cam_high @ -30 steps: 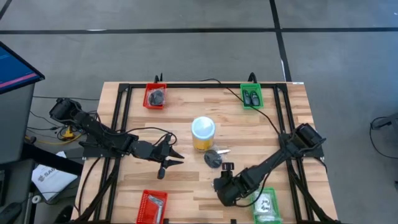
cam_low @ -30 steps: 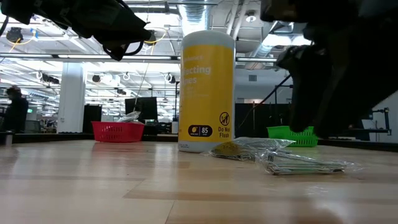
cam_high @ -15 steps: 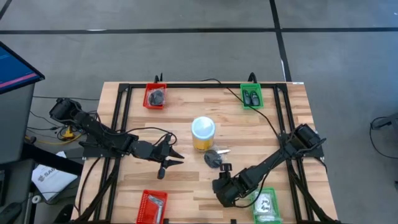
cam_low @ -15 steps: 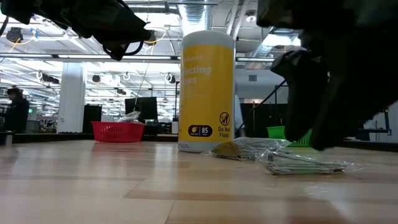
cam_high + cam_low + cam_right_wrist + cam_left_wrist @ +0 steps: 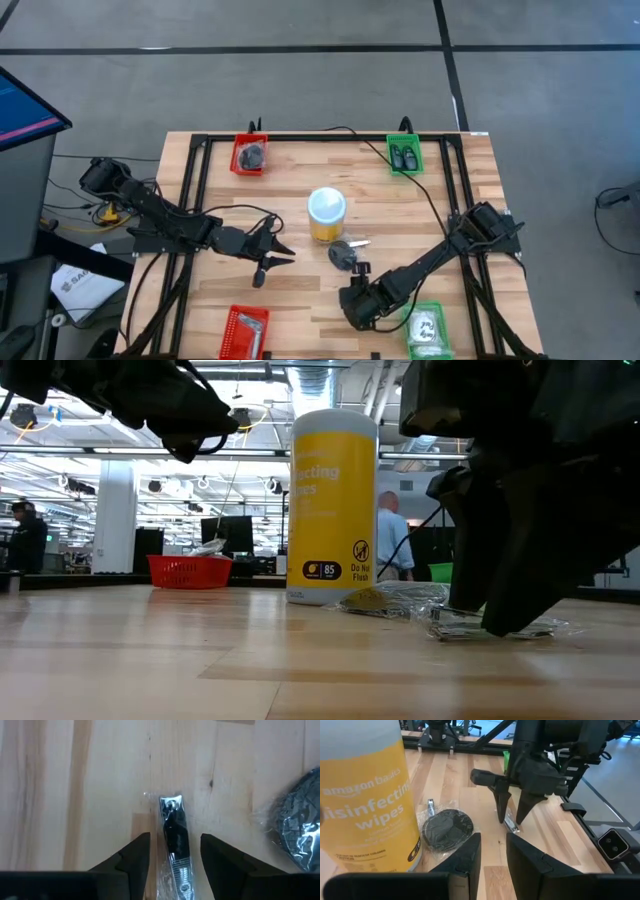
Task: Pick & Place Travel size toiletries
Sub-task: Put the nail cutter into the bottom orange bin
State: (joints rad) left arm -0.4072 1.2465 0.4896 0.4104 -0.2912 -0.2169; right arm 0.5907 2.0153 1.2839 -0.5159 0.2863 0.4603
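**Right gripper straddles a wrapped nail clipper beside the wipes canister**

Seen from above, the right gripper [image 5: 360, 283] sits low over the wooden table [image 5: 300, 180], just near-right of the yellow wipes canister [image 5: 326, 215] at the centre. A black round piece in clear wrap [image 5: 343, 254] lies between canister and gripper. The left gripper [image 5: 272, 256] waits to the left of the canister, well apart from it. Red trays stand at the far left [image 5: 249, 155] and near left [image 5: 246, 332]; green trays at the far right [image 5: 404, 155] and near right [image 5: 427, 330], the near right one holding a clear packet with black print [image 5: 427, 328].

At table height, the canister [image 5: 332, 507] stands upright, and the right gripper's dark fingers [image 5: 520, 575] reach down onto crinkled clear wrapping [image 5: 470, 625] lying on the wood. A person [image 5: 392, 543] stands in the room behind.

From the left wrist, the left arm's own fingers [image 5: 470, 855] stand slightly parted, holding nothing. Beyond them the right gripper [image 5: 511, 815] points down with its fingers spread over a small silvery item [image 5: 510, 824]; the wrapped black round piece [image 5: 447, 828] touches the canister's base.

From the right wrist, a silvery nail clipper in clear wrap [image 5: 173, 840] lies flat on the wood between the spread fingers [image 5: 132, 857], a gap showing on each side.
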